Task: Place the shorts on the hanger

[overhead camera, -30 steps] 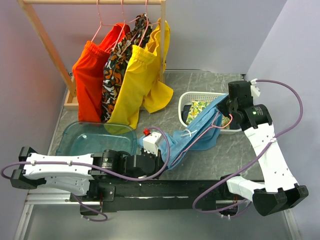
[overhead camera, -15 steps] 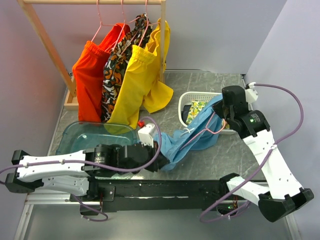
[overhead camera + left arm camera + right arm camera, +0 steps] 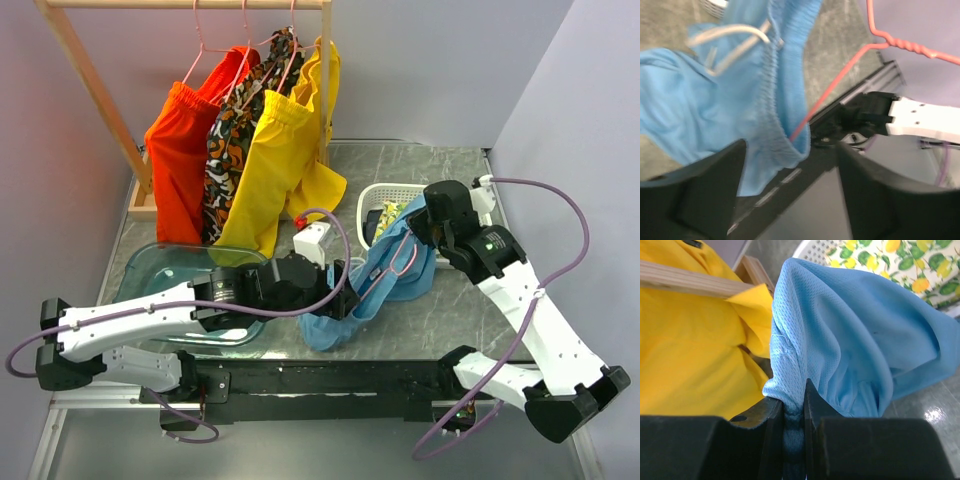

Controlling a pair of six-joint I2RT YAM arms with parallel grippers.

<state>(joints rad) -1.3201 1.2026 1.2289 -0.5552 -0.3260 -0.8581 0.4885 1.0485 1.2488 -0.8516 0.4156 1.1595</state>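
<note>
1. The right gripper (image 3: 794,407) is clenching a bunched fold of the shorts (image 3: 850,335) between its closed fingers, holding that end up beside the white basket (image 3: 385,192).
2. The left gripper (image 3: 791,147) is standing released. Its fingers (image 3: 710,195) are spread wide, with the elastic waistband hanging between them, unpinched.
3. The hanger (image 3: 912,48) is running its pink wire down to the waistband fold and vanishing behind it — its twisted neck is showing free above.
4. The shorts are stretching between the two grippers, their lower part sagging onto the grey table (image 3: 420,330).
5. A lemon-print cloth (image 3: 900,265) is lying in the basket — yellow shorts (image 3: 685,340) are hanging behind.
</note>
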